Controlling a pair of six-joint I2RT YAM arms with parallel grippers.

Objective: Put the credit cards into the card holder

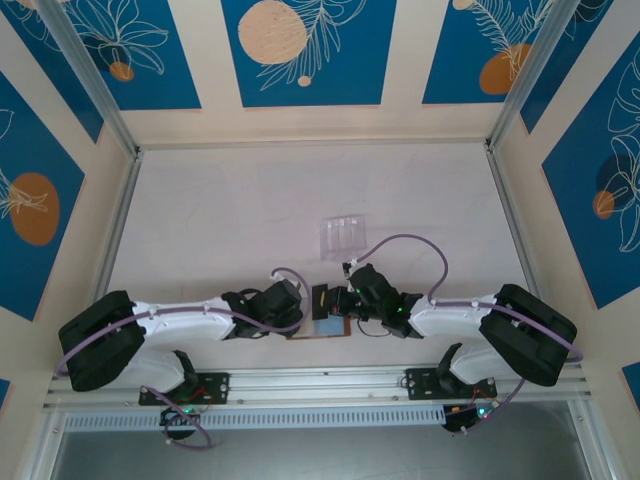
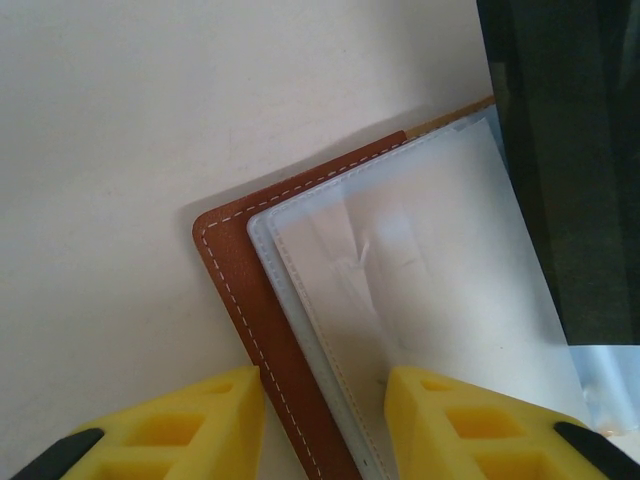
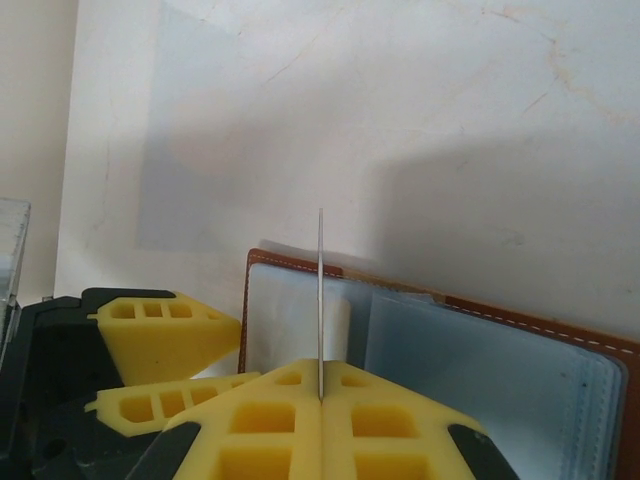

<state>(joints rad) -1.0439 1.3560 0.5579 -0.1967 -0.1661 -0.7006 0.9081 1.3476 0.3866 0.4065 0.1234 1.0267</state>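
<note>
Right hand [image 3: 320, 388] pinches a card [image 3: 320, 290] edge-on over the open card holder [image 3: 490, 355].

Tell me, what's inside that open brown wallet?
The card holder lies open, showing pale clear pockets that look empty. The right gripper pinches a card edge-on above it, not yet in. Deeper pocket layers are covered.

Clear plastic slotted stand [image 1: 342, 237] sits approx mid-bench, empty slots facing up. Bench [image 1: 220, 220] is pale, faintly marbled. Blue wall panels [image 1: 300, 50] w/ white leaf outlines & peach discs on 3 sides. Alu posts [image 1: 90, 80] slant at rear corners. Metal rail [image 1: 320, 380] runs along near edge.
</note>
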